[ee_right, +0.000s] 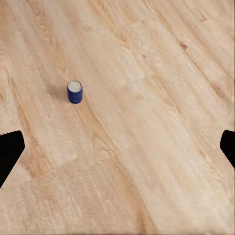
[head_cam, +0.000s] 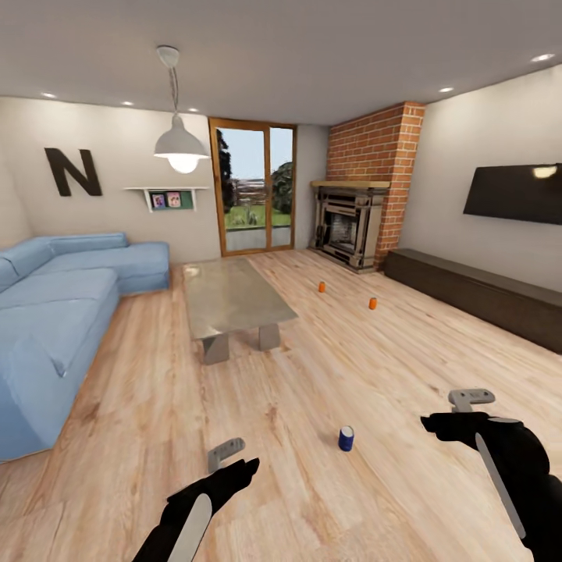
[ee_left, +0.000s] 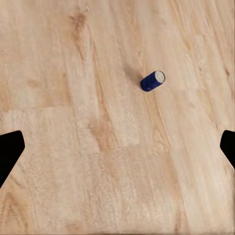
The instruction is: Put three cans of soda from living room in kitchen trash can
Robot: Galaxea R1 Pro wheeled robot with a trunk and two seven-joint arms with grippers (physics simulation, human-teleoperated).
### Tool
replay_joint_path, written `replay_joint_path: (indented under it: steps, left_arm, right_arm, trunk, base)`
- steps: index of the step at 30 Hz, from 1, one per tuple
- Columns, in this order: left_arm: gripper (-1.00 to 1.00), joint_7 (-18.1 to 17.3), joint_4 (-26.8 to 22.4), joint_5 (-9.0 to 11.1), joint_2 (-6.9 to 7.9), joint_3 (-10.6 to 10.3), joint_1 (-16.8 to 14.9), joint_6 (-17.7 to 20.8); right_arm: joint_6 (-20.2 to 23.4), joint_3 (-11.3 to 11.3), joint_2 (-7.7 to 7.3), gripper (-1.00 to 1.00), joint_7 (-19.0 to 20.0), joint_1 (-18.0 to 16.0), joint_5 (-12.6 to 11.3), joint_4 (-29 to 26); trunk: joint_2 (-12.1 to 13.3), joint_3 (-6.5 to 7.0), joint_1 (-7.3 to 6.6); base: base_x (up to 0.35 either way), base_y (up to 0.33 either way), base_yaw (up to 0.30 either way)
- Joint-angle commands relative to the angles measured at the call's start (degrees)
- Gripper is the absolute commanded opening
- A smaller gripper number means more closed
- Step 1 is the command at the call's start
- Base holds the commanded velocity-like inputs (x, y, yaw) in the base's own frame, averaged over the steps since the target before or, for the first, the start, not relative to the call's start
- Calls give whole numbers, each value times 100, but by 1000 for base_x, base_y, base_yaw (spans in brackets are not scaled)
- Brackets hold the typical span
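Both the left claw point(head_cam: 234, 459) and right claw point(head_cam: 460, 411) hang wide open and empty beside the upright blue can point(head_cam: 346, 438); a clumsy approach risks toppling and rolling it.

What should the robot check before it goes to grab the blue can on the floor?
1. Blue can upright on the floor: ok.
2. Floor around it free of clutter: ok.
3. Left end effector empty, fingers apart: ok.
4. Right end effector empty, fingers apart: ok.
5. Either end effector down at the can: not ok, both hang above the floor.
6. Two orange cans upright: cannot tell, too small.
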Motion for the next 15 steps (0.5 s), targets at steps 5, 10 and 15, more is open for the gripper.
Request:
replay_joint_path:
  steps: [5,10,15]
  left_arm:
    - [100,10,0,-3,0,-1,-1,0]
    - [100,22,0,-3,0,-1,-1,0]
    - [100,33,7,-7,0,-1,0,0]
  right_arm:
    - [1,0,0,100,0,0,1,-1]
    - [2,0,0,100,0,0,-2,-4]
    - [2,0,-1,100,0,-2,-5,-7]
  trunk:
    - [0,0,0]
    - [0,0,0]
    - [0,0,0]
  base:
    - [4,-276,-286]
    - [46,-284,-286]
    - [88,-286,-287]
